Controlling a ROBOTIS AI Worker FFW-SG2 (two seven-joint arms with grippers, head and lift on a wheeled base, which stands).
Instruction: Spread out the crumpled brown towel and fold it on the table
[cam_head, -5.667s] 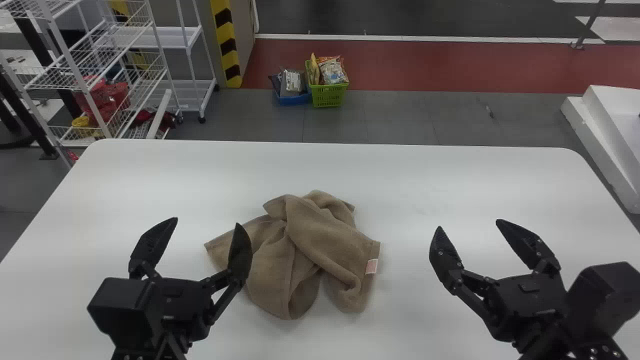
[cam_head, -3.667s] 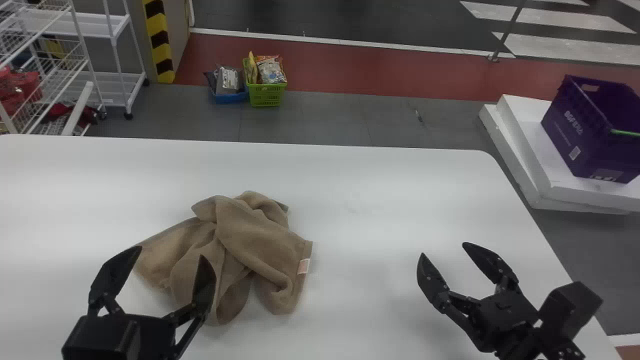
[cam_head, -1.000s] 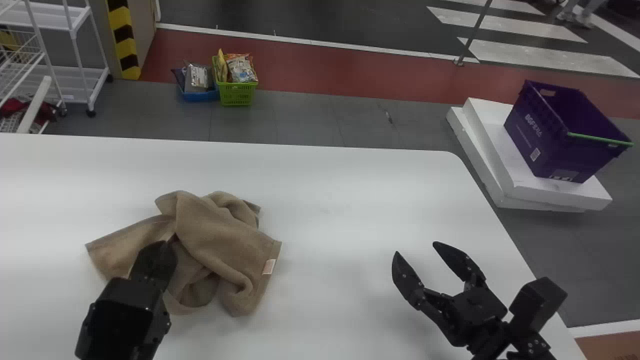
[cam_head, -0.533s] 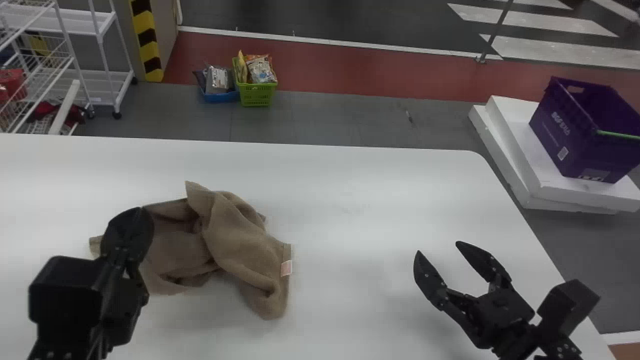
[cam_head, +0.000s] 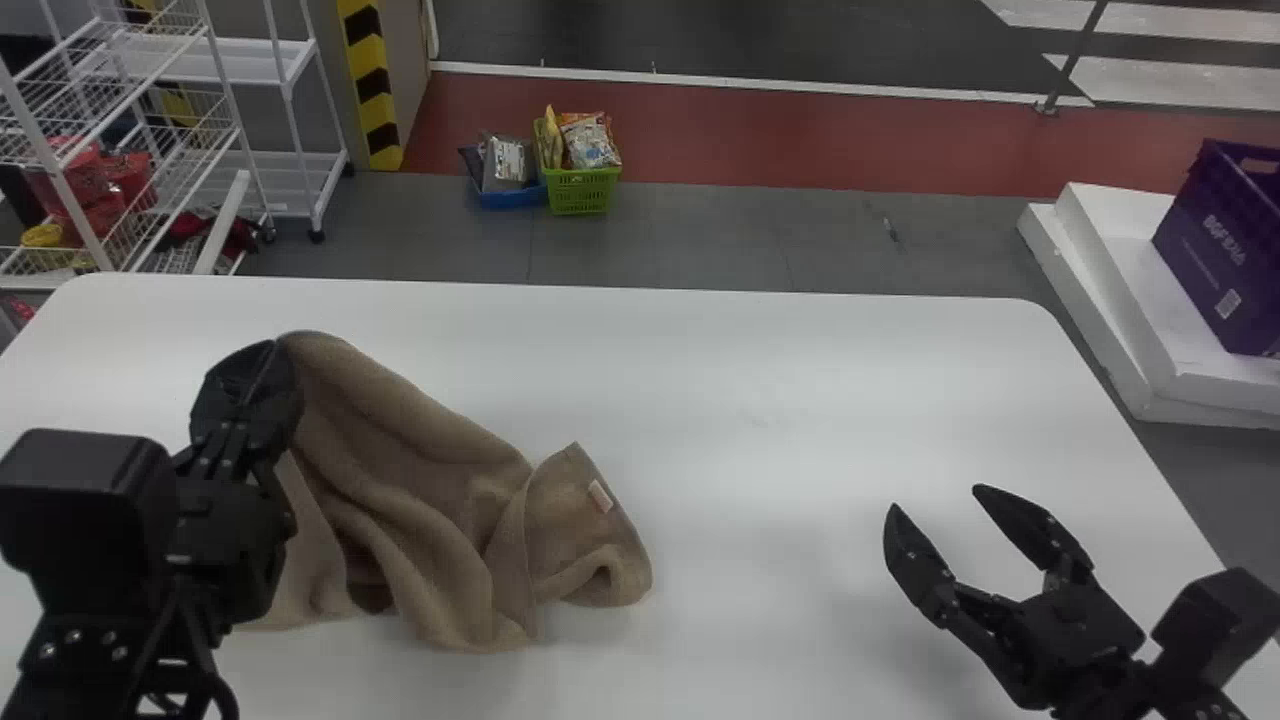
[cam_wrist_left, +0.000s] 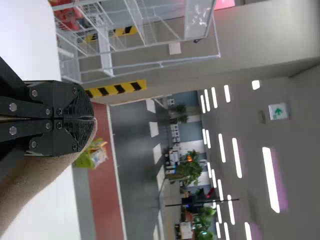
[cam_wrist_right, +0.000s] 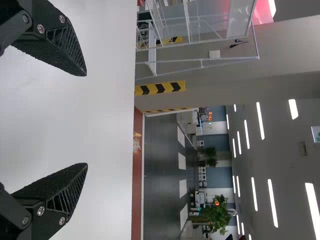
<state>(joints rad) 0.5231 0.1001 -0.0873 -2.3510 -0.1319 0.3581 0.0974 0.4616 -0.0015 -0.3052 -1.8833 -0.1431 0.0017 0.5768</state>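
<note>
In the head view my left gripper (cam_head: 262, 365) is shut on the upper left part of the brown towel (cam_head: 410, 490), which hangs from it in slanting folds. The towel's lower right part lies bunched on the table, with the pale label facing up. The left wrist view has the left gripper (cam_wrist_left: 90, 120) with its fingers together and the towel (cam_wrist_left: 37, 180) trailing from their tips. At the table's right, my right gripper (cam_head: 935, 497) stands open, away from the towel. Seen from the right wrist, the right gripper (cam_wrist_right: 86, 120) holds nothing between its spread fingers.
The white table (cam_head: 780, 400) reaches under both arms. Beyond its far edge, a green basket (cam_head: 583, 188) and a blue one (cam_head: 510, 197) stand on the floor. Wire shelves (cam_head: 130, 150) are at the back left, and a purple crate (cam_head: 1225, 250) sits on white blocks at the right.
The left gripper, spread at first, has shut on the towel and lifted that part, drawing the folds out. The head has swung right, then partly back left.
</note>
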